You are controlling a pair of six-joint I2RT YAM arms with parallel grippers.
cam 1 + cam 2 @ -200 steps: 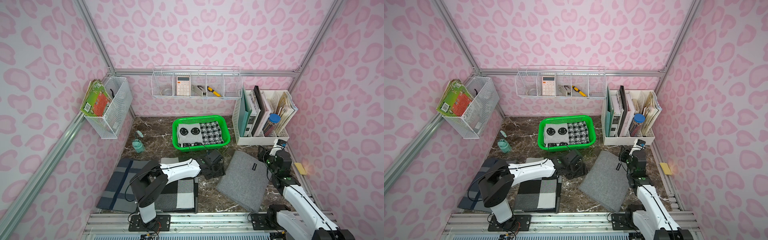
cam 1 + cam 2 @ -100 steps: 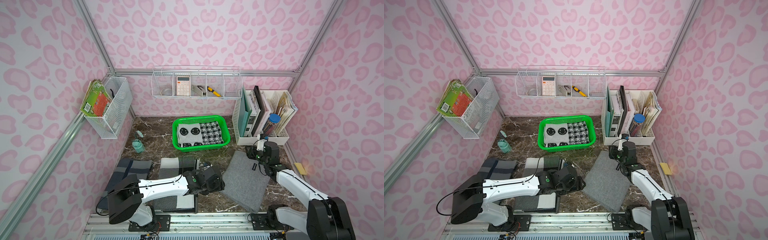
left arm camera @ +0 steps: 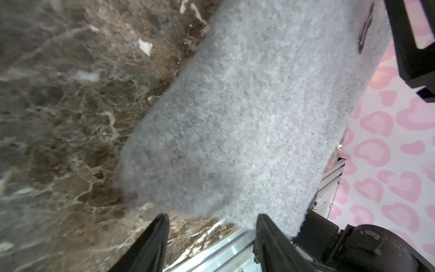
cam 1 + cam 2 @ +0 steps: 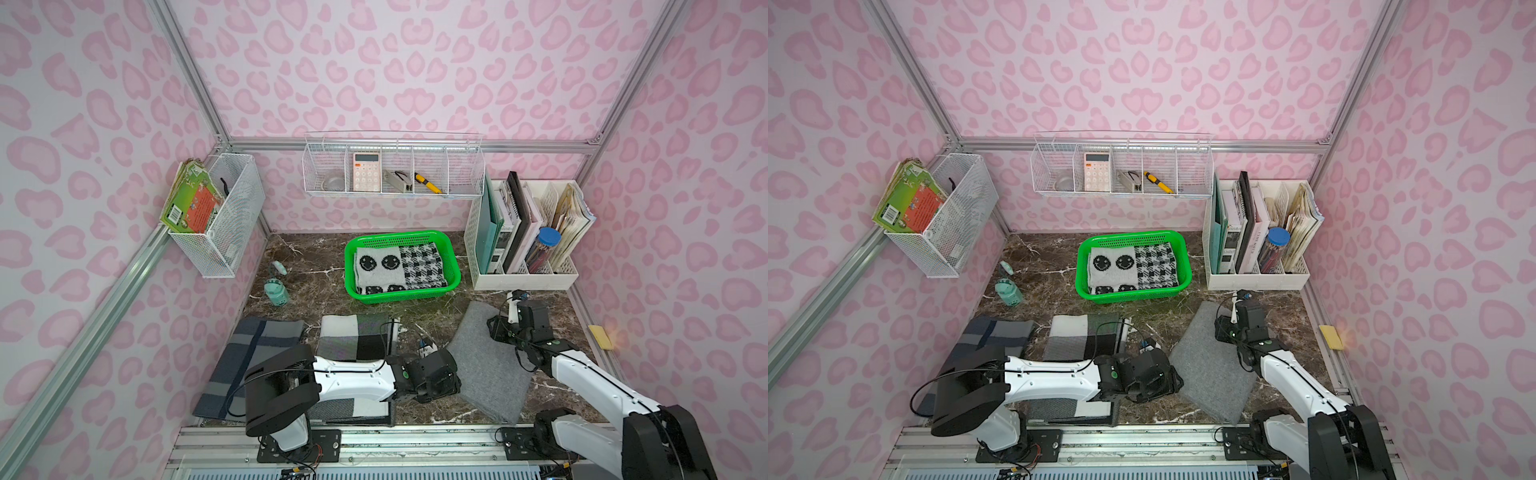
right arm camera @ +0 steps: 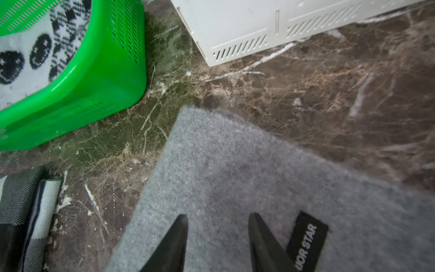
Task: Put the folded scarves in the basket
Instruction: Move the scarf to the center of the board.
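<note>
Item: grey folded scarf [image 4: 490,357] — flat on the desk [image 4: 316,282], short of the basket [image 4: 405,294]. My left hand [image 3: 211,216] and right hand [image 5: 217,216] part-open, empty, at opposite ends. Step: grasp. Next — I pinch both ends, lift level.

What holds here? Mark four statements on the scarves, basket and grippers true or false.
1. The green basket holds a smiley scarf. True.
2. The grey scarf lies in the basket. False: it lies on the table, in front of the basket.
3. The left gripper and the right gripper both have jaws apart. True.
4. The calculator sits on the table. False: it is in the wire rack on the back wall.
</note>
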